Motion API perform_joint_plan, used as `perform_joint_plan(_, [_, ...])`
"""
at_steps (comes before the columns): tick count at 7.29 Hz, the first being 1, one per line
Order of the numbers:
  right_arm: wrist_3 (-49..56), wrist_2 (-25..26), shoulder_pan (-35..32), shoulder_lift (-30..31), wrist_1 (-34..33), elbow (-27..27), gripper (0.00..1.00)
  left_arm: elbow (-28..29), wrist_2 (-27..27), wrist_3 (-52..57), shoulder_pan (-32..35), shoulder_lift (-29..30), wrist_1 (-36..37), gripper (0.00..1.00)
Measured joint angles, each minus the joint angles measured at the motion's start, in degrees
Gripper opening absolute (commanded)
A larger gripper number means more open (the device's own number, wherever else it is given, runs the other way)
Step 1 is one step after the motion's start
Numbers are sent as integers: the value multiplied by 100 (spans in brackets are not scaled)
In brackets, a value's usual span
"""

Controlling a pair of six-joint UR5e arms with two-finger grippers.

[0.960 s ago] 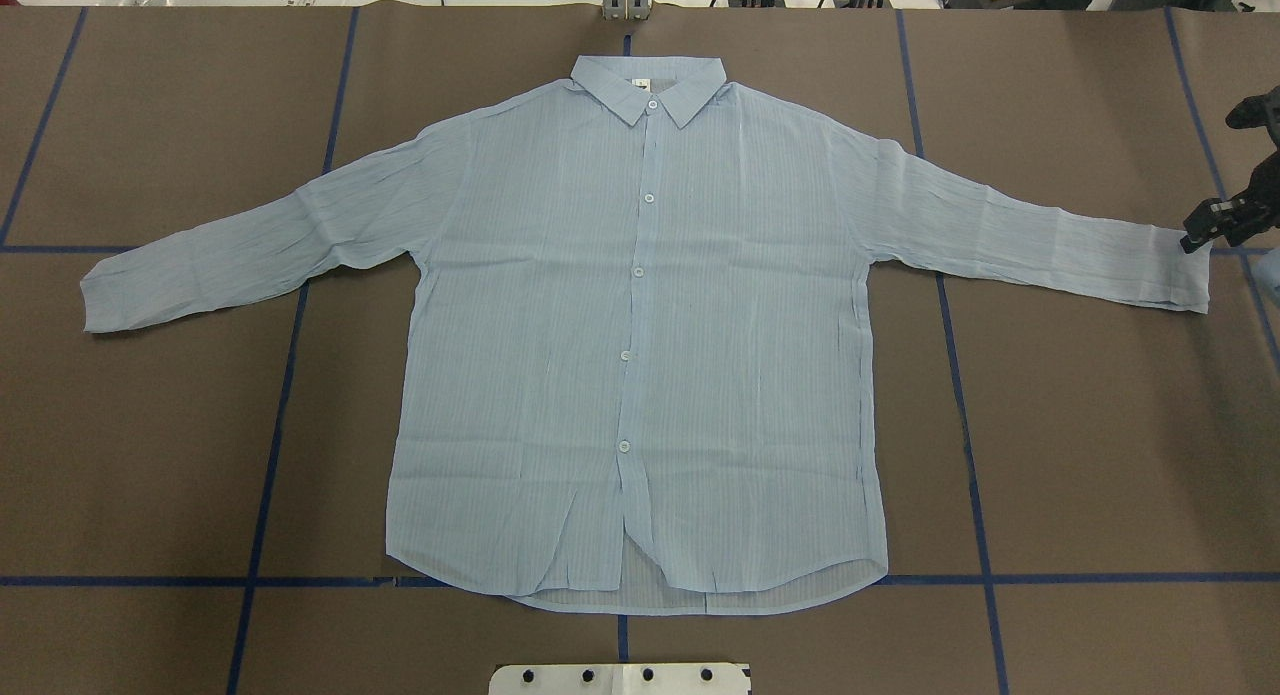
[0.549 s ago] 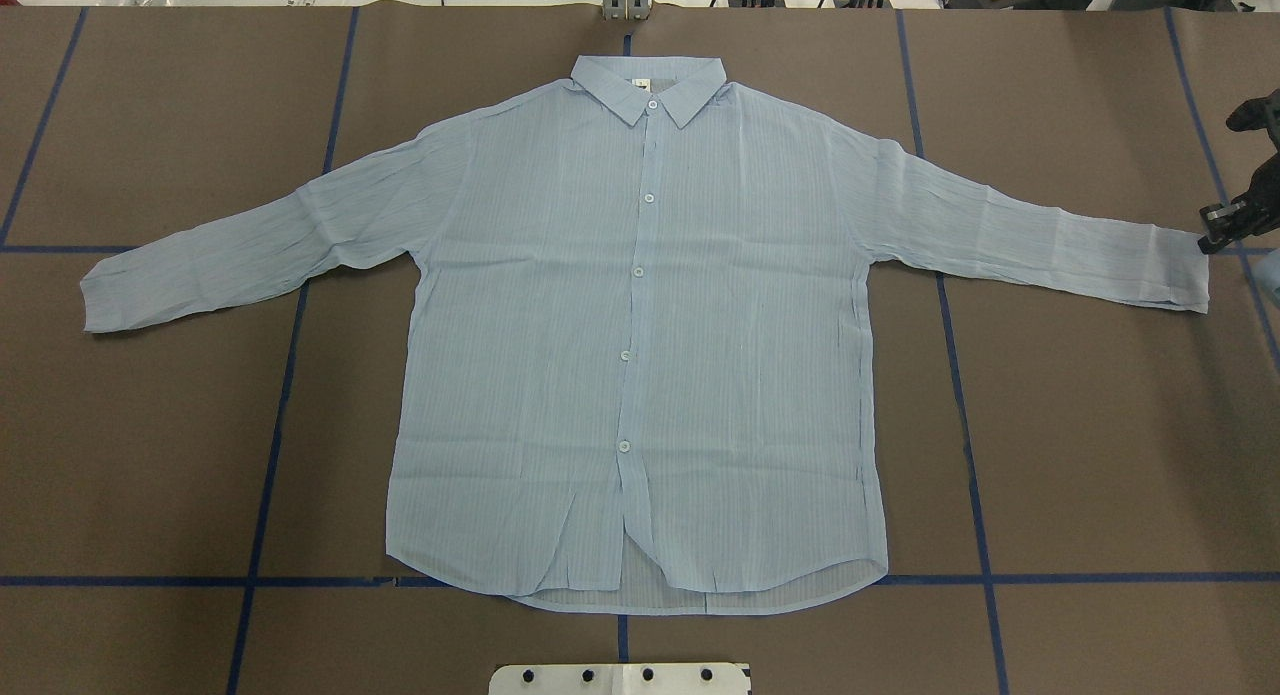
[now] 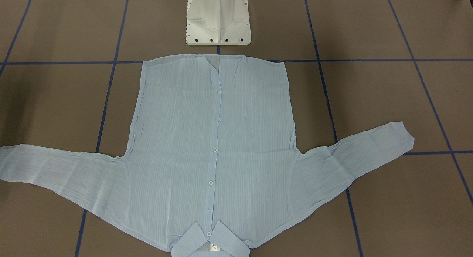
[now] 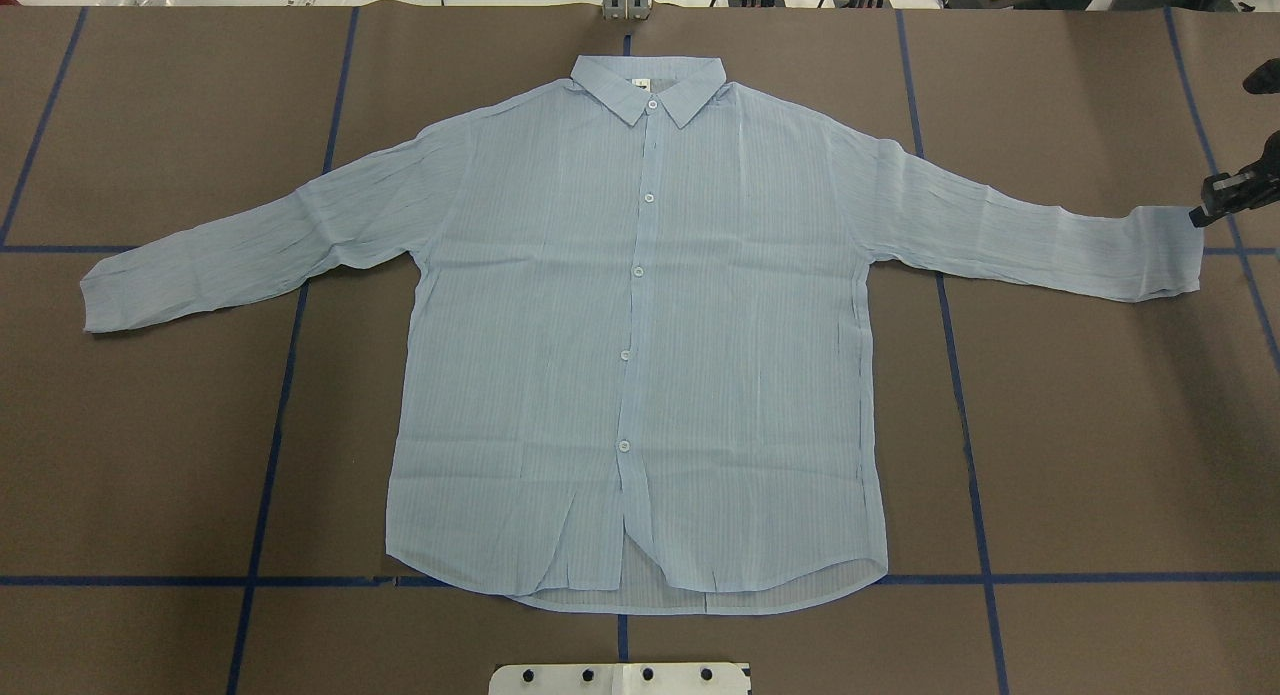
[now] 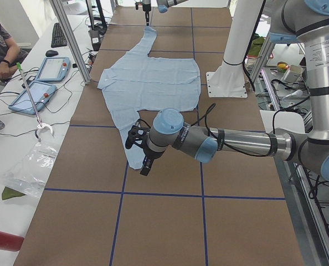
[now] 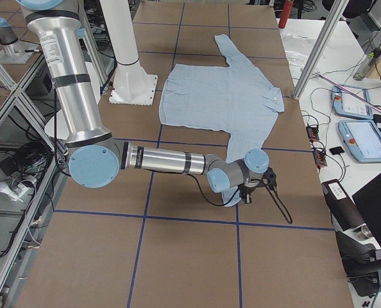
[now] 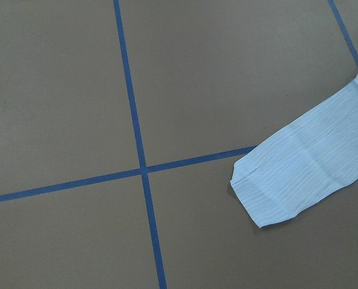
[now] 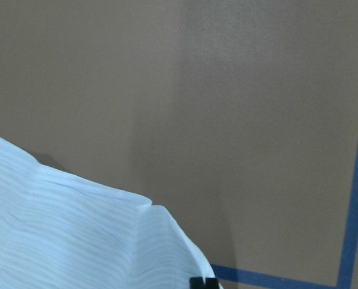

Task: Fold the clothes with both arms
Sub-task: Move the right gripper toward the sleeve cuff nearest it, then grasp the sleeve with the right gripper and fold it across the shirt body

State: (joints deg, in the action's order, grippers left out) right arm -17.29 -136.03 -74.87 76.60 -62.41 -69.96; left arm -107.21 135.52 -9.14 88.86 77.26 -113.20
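The thin light-blue striped button-up shirt [image 4: 640, 325] lay flat, buttons up, on the brown paper-covered table [image 4: 1100, 425]. Seen from overhead, its pointed collar [image 4: 648, 87] sat at 12 o'clock, the hem at 6, and the sleeves spread toward 9 and 3. At 3 o'clock the black two-finger right gripper [image 4: 1203, 213] was pinched closed on the upper corner of the right cuff [image 4: 1165, 255], which stood raised off the table. The black left gripper [image 5: 144, 169] hung near the left cuff [image 7: 275, 186]; its fingers were wide open.
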Motion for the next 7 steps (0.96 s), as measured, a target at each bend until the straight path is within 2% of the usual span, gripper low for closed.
perform_joint_plan(2, [-738, -356, 127, 78, 20, -608, 0, -7, 1, 2, 4, 0, -8, 100])
perform_joint_plan(4, [-2114, -451, 669, 29, 26, -1345, 0, -9, 1, 37, 1, 0, -24, 100])
perform_joint_plan(5, [-3020, -296, 1063, -190, 18, -1627, 0, -10, -1, 50, 0, 1, -31, 100])
perform_joint_plan(7, [-4702, 334, 1876, -1103, -28, -1671, 0, 9, -5, 51, 0, 5, -116, 100])
